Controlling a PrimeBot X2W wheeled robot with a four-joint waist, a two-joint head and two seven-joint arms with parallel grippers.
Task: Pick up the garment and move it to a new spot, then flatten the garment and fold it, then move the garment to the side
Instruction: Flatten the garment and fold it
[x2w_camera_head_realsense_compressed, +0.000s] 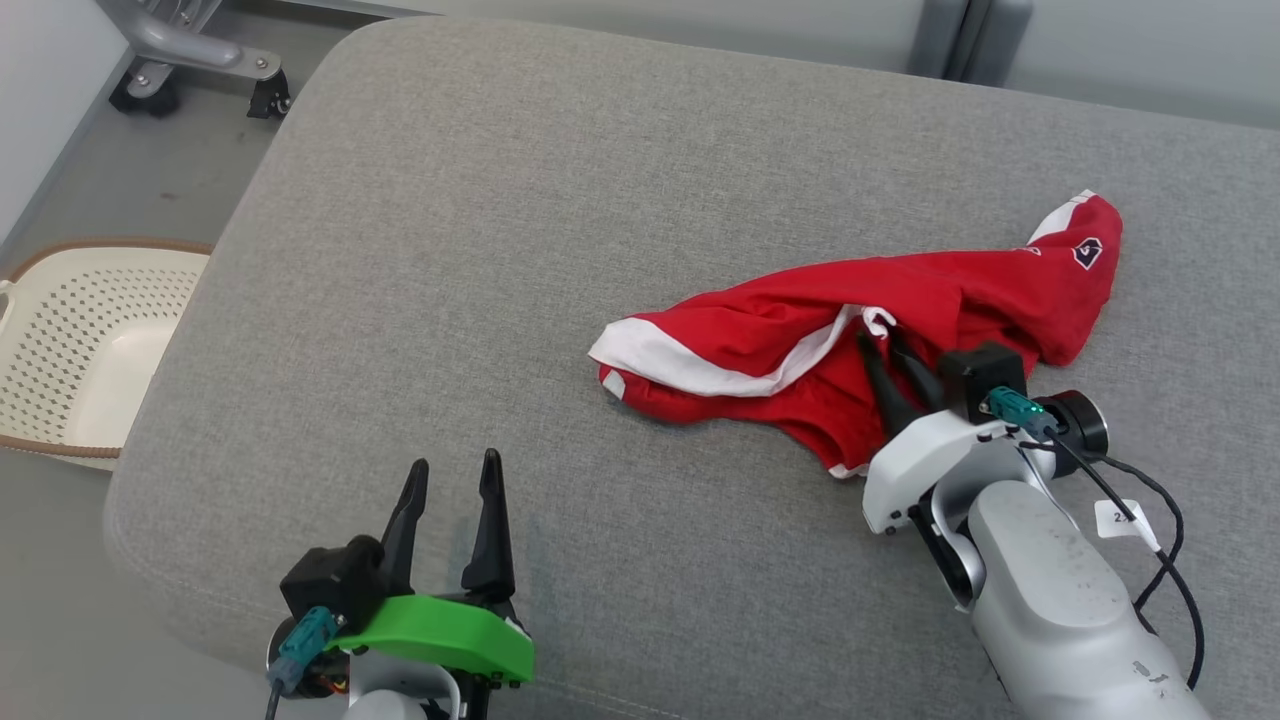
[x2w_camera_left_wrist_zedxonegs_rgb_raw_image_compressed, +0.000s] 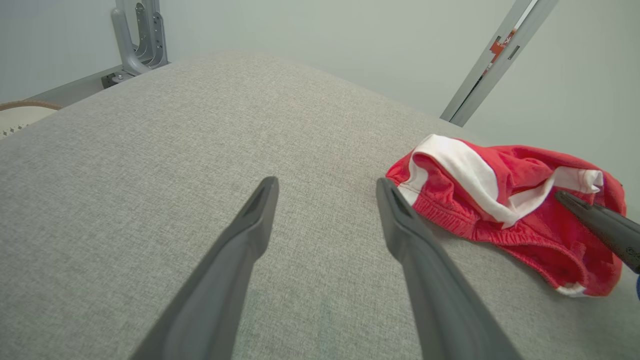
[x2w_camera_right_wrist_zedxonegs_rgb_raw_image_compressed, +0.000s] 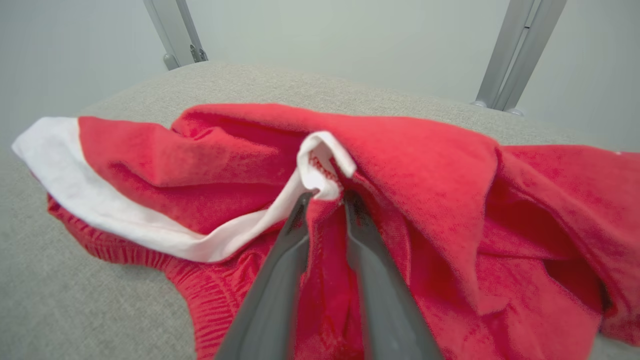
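Nearest, the left pincer (x2w_camera_head_realsense_compressed: 455, 462) hangs wide and empty over the grey cushion (x2w_camera_head_realsense_compressed: 450, 250). Beyond, the right pincer (x2w_camera_head_realsense_compressed: 878, 338) nips a fold of the red garment (x2w_camera_head_realsense_compressed: 760, 320), crumpled on the cushion's right; moving, flattening and folding remain.

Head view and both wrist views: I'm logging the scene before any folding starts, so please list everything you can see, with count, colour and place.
garment: one, red with white trim, crumpled on the right part of the cushion
cushion: one, grey fabric, the work surface
basket: one, cream, perforated, brown rim, on the floor at the left
wheeled frame: one, grey metal, on the floor at the far left
posts: two, grey metal, behind the far edge
left gripper: one, dark fingers, open over bare cushion near the front edge
right gripper: one, dark fingers, closed on a fold beside the garment's white hem
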